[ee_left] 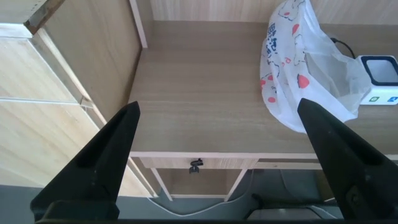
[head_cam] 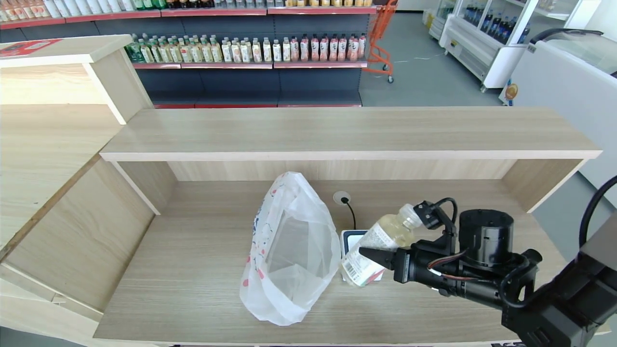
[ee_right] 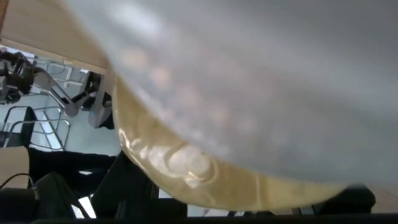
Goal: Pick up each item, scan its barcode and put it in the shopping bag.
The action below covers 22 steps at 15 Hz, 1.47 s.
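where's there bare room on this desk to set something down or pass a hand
The widest bare stretch of the desk lies between the left side panel and the shopping bag. The top ledge is bare too. It is crowded right of the bag, where the right gripper holds a bottle over the scanner.

Bottle shelves (head_cam: 246, 50), an orange cart (head_cam: 383, 33) and freezers (head_cam: 554, 82) stand beyond the counter (head_cam: 337, 127).

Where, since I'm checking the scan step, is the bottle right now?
In the head view, the bottle is tilted in the right gripper, just right of the shopping bag, over the scanner.
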### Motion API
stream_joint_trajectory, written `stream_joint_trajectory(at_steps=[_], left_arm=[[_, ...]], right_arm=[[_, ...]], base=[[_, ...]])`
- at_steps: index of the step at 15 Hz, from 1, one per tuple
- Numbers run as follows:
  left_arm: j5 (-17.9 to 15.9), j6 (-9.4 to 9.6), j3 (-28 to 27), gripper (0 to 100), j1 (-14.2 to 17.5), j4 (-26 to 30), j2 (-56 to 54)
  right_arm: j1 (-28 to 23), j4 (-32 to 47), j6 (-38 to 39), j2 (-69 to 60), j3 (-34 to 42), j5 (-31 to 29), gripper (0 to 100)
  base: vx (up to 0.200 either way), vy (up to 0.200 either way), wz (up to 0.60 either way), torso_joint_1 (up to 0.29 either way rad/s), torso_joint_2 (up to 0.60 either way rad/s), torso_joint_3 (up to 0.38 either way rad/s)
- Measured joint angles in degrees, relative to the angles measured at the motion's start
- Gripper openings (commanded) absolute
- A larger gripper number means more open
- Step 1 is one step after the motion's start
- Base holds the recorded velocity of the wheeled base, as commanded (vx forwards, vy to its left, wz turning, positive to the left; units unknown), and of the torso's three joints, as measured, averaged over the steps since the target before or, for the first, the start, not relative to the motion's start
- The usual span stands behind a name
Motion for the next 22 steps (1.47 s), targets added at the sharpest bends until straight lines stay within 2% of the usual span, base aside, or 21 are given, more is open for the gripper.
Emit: stream_joint_trajectory(at_steps=[3,7,13,16,17,20,22], left_arm=[[0.0,0.0,0.0,100,0.0,0.0,-0.02],[0.0,-0.01,0.0,100,0.0,0.0,0.0],[0.0,0.0,0.0,100,0.0,0.0,-0.02],[0.0,-0.01,0.0,100,0.0,0.0,0.0],[0.0,0.0,0.0,100,0.0,0.0,0.0],[0.0,0.0,0.0,100,0.0,0.0,0.0],[0.0,0.0,0.0,100,0.0,0.0,-0.02]], right_arm=[[2.23,0.26,-0.9,5.22,-6.14,-0.2,0],[4.02,4.08,-9.28,13.32,-17.47,-1.17,0],[9.59,9.56,-18.03,24.65,-35.58,-12.48,0],[12.29,9.31,-27.09,30.18,-40.28,-13.35,0],[12.37,9.18,-29.39,31.4,-40.96,-13.35,100],[12.54,8.55,-29.85,33.3,-42.84,-13.06,100],[12.43,8.52,-26.23,33.46,-43.28,-13.0,100]], base=[[0.0,0.0,0.0,0.0,0.0,0.0],[0.0,0.0,0.0,0.0,0.0,0.0],[0.0,0.0,0.0,0.0,0.0,0.0],[0.0,0.0,0.0,0.0,0.0,0.0],[0.0,0.0,0.0,0.0,0.0,0.0],[0.0,0.0,0.0,0.0,0.0,0.0],[0.0,0.0,0.0,0.0,0.0,0.0]])
